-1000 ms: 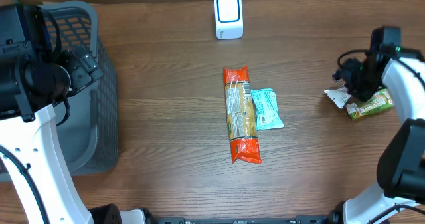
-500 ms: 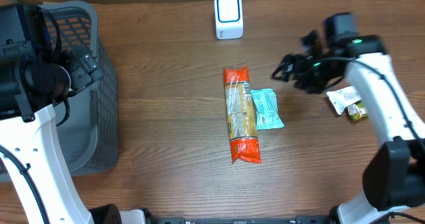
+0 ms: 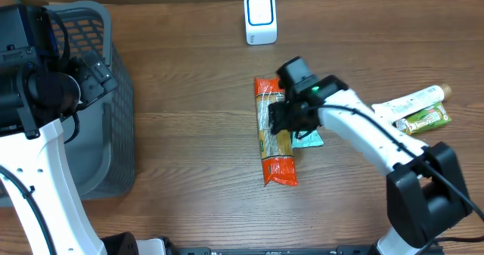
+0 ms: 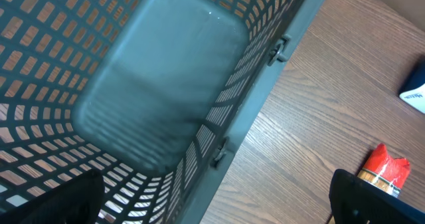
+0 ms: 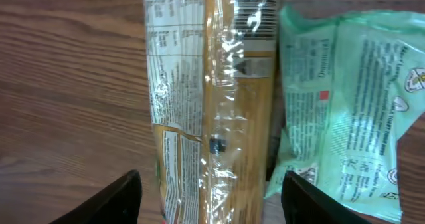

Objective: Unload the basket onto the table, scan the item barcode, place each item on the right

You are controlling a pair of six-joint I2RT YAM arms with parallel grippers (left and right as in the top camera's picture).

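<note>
your right claw point(image 3: 281, 123) hangs over the middle of the pasta pack point(image 3: 268, 140), which lies flat on the table point(image 3: 189, 134) with its long side running from the scanner point(image 3: 260, 18) back toward you. in the wrist view the claw point(image 5: 211, 181) is released, with one finger point(image 5: 123, 199) on each side of the pack point(image 5: 212, 104) and a strip of wood showing at both edges. whether the tips reach down to the table you cannot tell from here. the barcode point(image 5: 257, 4) faces up on the clear wrap at the top of that view, beyond the fingers. a green pouch point(image 5: 345, 111) lies just beside the pasta, touching or slightly overlapping its edge; from overhead the arm hides most of the pouch point(image 3: 310, 140). the scanner stands upright at the far edge, well apart from the pack. a tube point(image 3: 412, 101) and a small green packet point(image 3: 425, 120) lie together at the right. your left claw point(image 4: 218, 184) is spread fully wide, holds nothing, and hangs above the empty grey basket point(image 4: 265, 78) on the left.
</note>
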